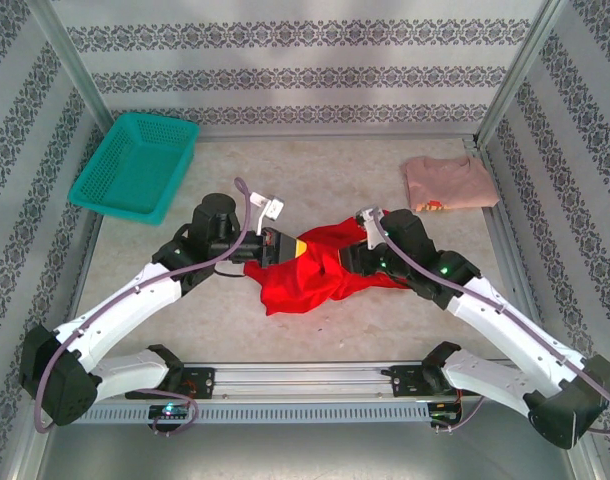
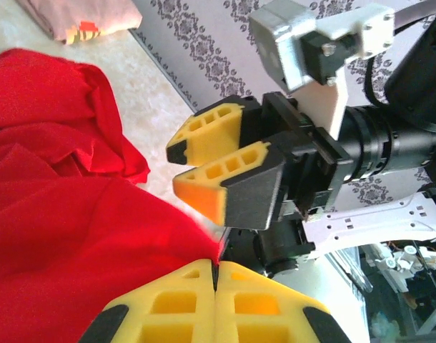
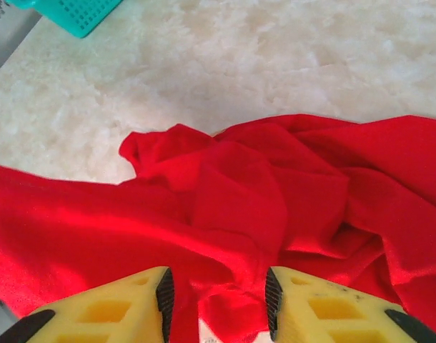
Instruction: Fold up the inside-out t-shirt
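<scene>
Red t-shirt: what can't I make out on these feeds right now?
- Top view: the right end of the red t-shirt is hidden under the right gripper and arm.
- Left wrist view: how much cloth sits in the shut jaws; the fingers cover it.
- Right wrist view: fingers cut off by the bottom edge; contact with the cloth is unclear.
- All views: collar, sleeves and hems are lost in the bunched folds.

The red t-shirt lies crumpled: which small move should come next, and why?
Probably the right gripper should close on the fold between its open jaws. The left gripper is shut on an edge of the t-shirt, so a second hold would let both arms spread the bunched cloth.
</scene>
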Controlling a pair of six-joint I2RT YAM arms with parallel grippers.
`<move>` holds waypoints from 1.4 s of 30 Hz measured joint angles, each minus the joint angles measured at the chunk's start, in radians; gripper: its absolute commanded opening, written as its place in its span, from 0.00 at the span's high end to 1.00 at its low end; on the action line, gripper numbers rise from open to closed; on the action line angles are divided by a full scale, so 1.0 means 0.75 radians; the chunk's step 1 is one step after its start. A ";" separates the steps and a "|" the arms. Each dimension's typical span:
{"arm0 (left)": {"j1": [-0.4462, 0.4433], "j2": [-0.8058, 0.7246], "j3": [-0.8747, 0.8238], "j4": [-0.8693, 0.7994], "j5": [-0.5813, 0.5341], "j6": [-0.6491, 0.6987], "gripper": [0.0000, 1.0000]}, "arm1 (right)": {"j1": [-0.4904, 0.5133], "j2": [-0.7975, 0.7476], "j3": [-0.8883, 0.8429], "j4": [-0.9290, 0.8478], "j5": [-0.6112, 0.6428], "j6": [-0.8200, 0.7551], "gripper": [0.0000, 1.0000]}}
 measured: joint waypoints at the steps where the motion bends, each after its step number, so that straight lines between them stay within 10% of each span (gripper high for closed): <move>1: 0.000 0.000 0.000 -0.011 0.000 -0.008 1.00 | 0.028 -0.023 -0.003 -0.006 0.005 -0.023 0.51; 11: 0.000 0.029 0.047 -0.121 -0.019 -0.037 1.00 | 0.472 -0.123 -0.133 0.102 0.291 -0.114 0.50; 19: 0.000 0.045 0.094 -0.168 -0.026 -0.052 1.00 | 0.651 0.178 -0.133 0.221 0.765 -0.160 0.47; 29: 0.011 0.045 0.112 -0.264 -0.108 -0.045 1.00 | 0.522 0.074 -0.091 0.191 0.836 -0.121 1.00; 35: 0.013 0.048 0.126 -0.320 -0.172 -0.007 1.00 | 0.230 -0.148 -0.108 0.226 0.402 -0.025 0.99; 42: 0.016 0.065 0.133 -0.325 -0.176 -0.006 1.00 | 0.377 -0.038 -0.119 0.200 0.255 -0.057 0.55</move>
